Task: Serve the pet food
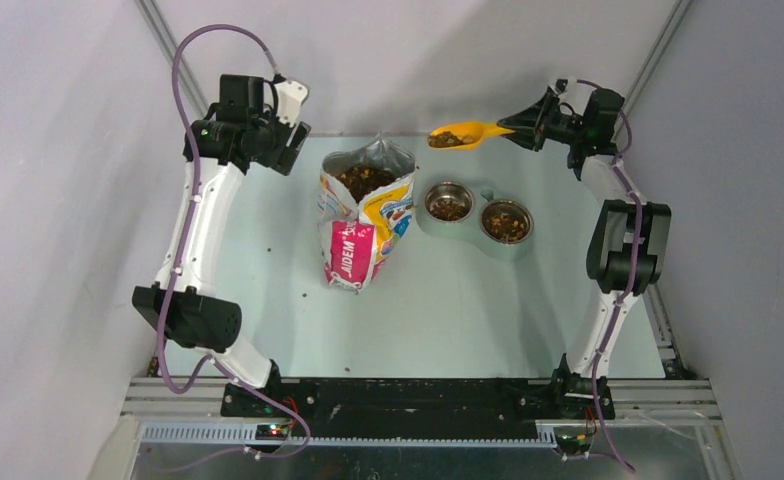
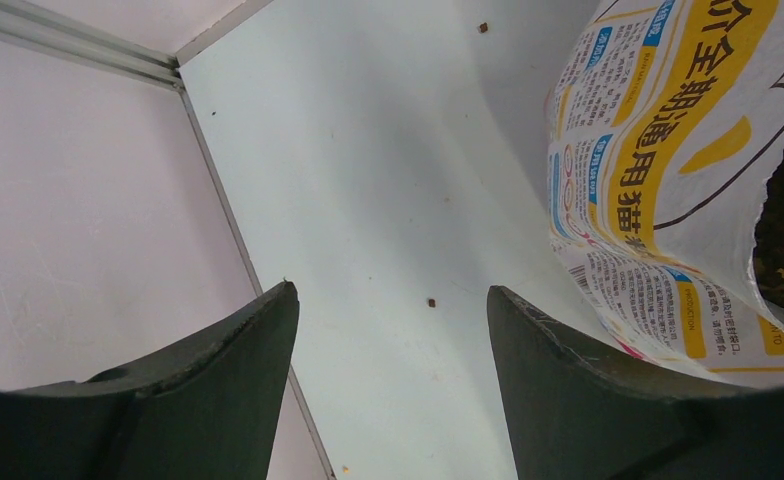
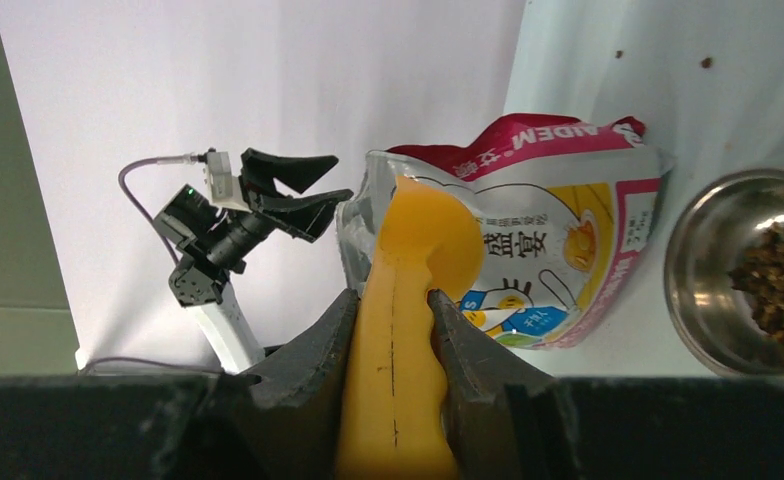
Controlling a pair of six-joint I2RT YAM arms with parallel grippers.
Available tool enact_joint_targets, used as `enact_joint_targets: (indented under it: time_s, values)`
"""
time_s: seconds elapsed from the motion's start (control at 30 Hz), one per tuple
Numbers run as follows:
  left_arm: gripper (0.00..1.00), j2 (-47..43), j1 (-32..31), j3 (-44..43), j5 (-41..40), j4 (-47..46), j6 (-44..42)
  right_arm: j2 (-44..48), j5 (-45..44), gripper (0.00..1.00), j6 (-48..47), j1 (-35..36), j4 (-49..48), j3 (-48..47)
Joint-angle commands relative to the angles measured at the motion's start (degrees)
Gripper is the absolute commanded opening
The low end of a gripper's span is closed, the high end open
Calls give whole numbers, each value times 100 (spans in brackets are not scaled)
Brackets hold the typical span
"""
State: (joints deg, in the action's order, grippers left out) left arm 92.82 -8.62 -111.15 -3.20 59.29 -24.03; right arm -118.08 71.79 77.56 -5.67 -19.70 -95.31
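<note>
My right gripper (image 1: 524, 130) is shut on the handle of a yellow scoop (image 1: 465, 133), held high above the table's far side, over the steel bowls. Dark-brown pet food (image 1: 446, 140) lies in the scoop. More kibble fills the open cat-print bag (image 1: 365, 211) and both steel bowls (image 1: 449, 207) (image 1: 506, 222). In the right wrist view the scoop (image 3: 408, 330) runs between my fingers, with the bag (image 3: 538, 250) and one bowl (image 3: 743, 275) below. My left gripper (image 1: 290, 132) is open and empty, raised left of the bag; its wrist view shows the bag (image 2: 668, 170) at right.
The two bowls sit in a pale grey double stand (image 1: 475, 232) right of the bag. A few stray kibble bits lie on the white table (image 1: 308, 293) (image 2: 432, 302). Grey walls close in the far corners.
</note>
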Motion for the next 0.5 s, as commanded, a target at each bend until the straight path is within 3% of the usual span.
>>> enact_joint_targets:
  time_s: [0.0, 0.13, 0.47]
  values:
    - [76, -132, -25, -23, 83, -111, 28, 227, 99, 0, -226, -146, -302, 175]
    - [76, -167, -26, 58, 91, -150, 41, 91, 135, 0, -680, -279, -58, 239]
    - [75, -235, -43, 305, 109, -290, 138, -105, -84, 0, -2324, -381, 1581, 248]
